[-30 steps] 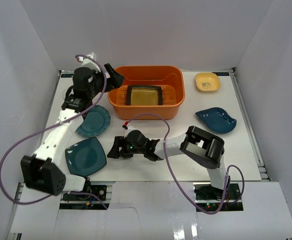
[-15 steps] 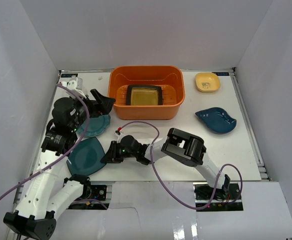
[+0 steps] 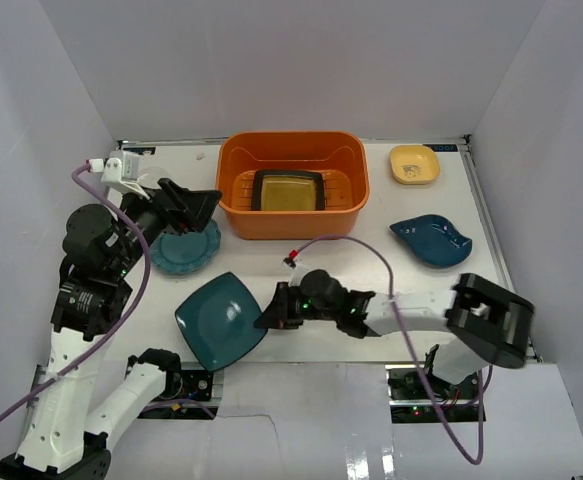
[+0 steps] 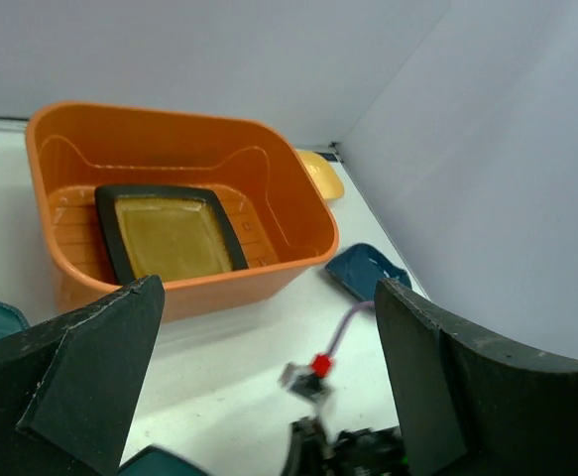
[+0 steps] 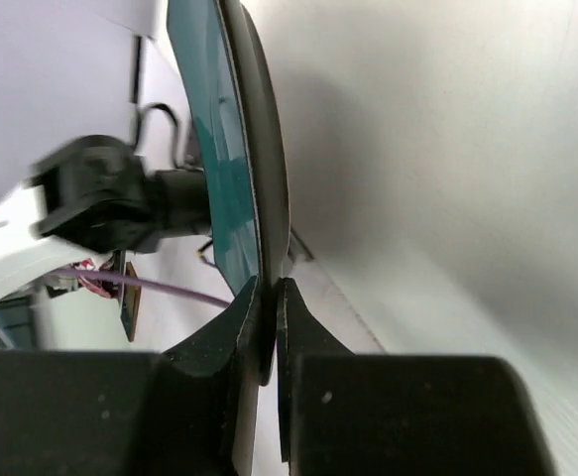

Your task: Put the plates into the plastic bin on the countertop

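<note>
When viewed from overhead, shows the right gripper pinching the 3 o'clock edge of the teal squarish plate, down at 7 o'clock by the near edge of the countertop. Puts the plastic bin at 12 o'clock, with the black-rimmed mustard square plate lying flat on its floor. Has the left gripper raised at 10 o'clock, jaws spread wide and holding nothing, near the teal scalloped round plate that sits just beside the bin's left corner. Leaves the small yellow plate at 1 o'clock, near the bin's right end, and a teal dish at 3 o'clock.

Through the left wrist camera, frames the bin between two black fingers held far apart. Catches the mustard plate inside, the yellow plate past the bin at 1 o'clock and the teal dish at 3 o'clock.

Through the right wrist camera, gives the squarish plate edge-on, teal face toward 9 o'clock, its rim clamped between the two fingertips at 6 o'clock.
</note>
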